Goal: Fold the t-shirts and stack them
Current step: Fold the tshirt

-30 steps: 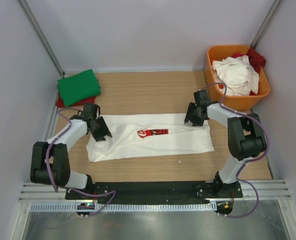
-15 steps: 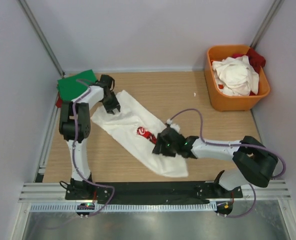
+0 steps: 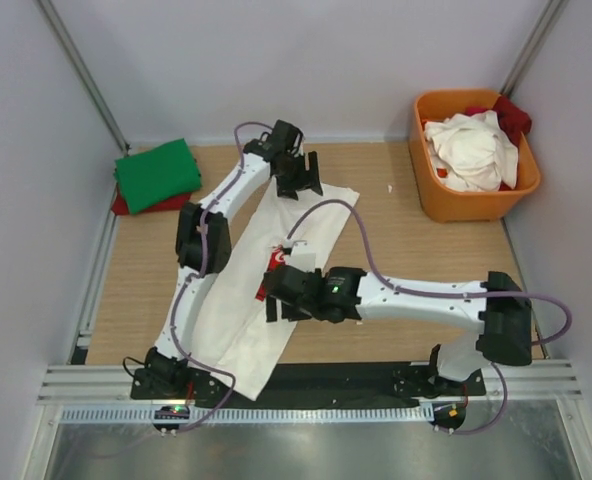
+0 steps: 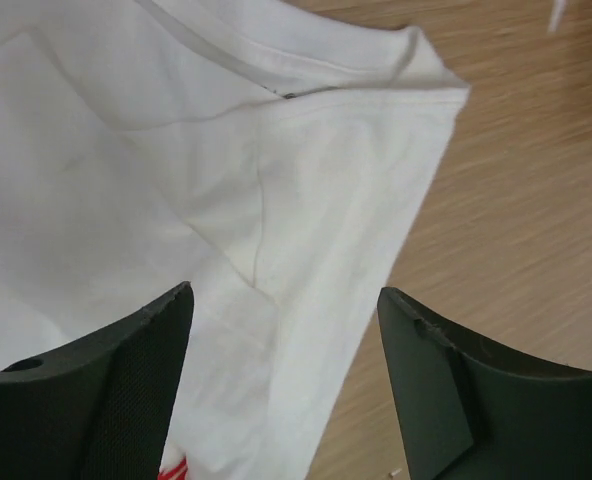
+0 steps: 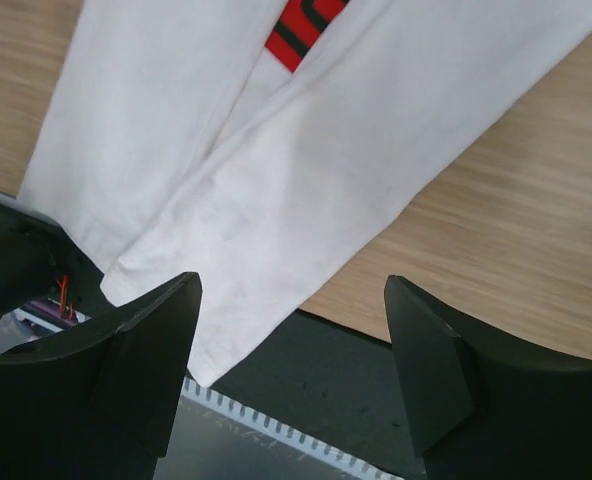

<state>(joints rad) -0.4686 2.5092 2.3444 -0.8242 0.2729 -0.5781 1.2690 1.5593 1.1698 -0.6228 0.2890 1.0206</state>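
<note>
The white t-shirt (image 3: 238, 325) with the red print (image 3: 276, 262) lies folded into a long strip. It runs diagonally from the far middle of the table to the near left, and its near end hangs over the black front rail. My left gripper (image 3: 302, 180) is open just above the strip's far end (image 4: 306, 170), holding nothing (image 4: 284, 300). My right gripper (image 3: 274, 300) is open over the strip's near part (image 5: 276, 160), also empty (image 5: 293, 290). A folded green t-shirt (image 3: 156, 172) lies on a red one (image 3: 124, 206) at the far left.
An orange tub (image 3: 476, 205) at the far right holds crumpled white (image 3: 474, 148) and red (image 3: 513, 116) clothes. The black front rail (image 5: 376, 380) and the metal edge lie nearer to me than my right gripper. Bare wood (image 3: 426, 250) lies to the right of the shirt.
The shirt has swung from lying across the table to a diagonal strip reaching the front rail. My left gripper moved far and right, my right gripper moved left over the shirt's middle.
</note>
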